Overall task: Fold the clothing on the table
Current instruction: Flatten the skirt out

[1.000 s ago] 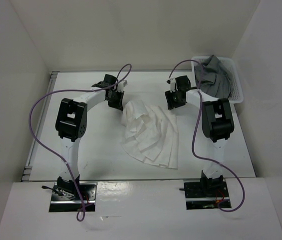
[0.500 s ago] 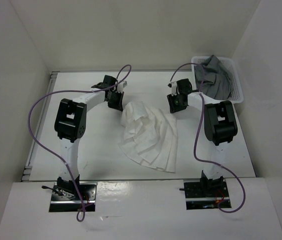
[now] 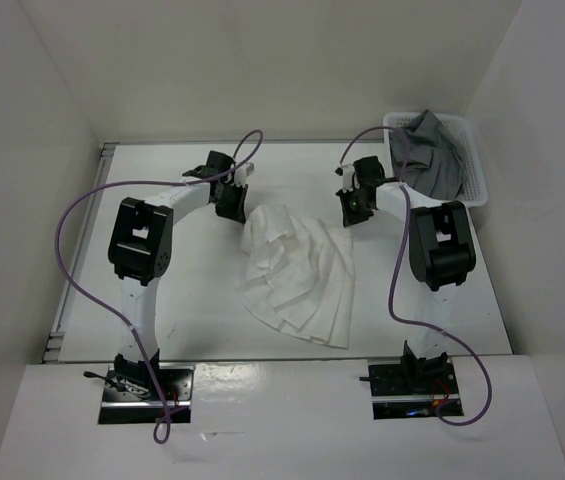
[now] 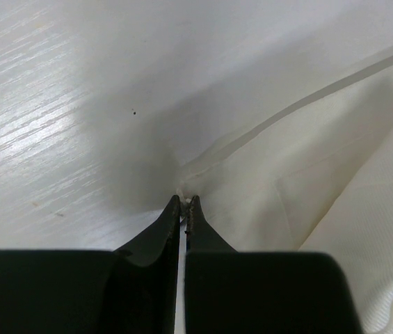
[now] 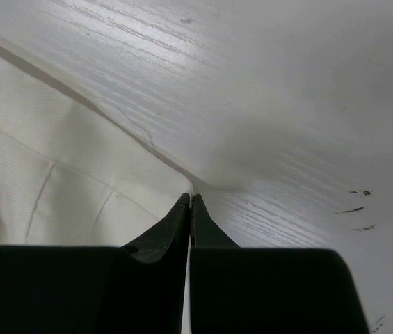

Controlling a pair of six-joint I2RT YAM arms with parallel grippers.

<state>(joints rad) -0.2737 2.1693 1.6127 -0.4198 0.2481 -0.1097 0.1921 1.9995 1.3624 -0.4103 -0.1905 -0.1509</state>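
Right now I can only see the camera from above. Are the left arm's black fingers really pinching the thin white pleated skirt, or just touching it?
Observer: Pinching. The left wrist view shows the left gripper shut, with the edge of the white pleated skirt caught between its tips.
Operator: And the other arm?
Observer: The right gripper is shut too, its tips closed on the skirt's hemmed corner, low over the white wood-grain table.
Operator: Is the table clean there?
Observer: Not quite. There are small dark scuff marks beside that gripper.
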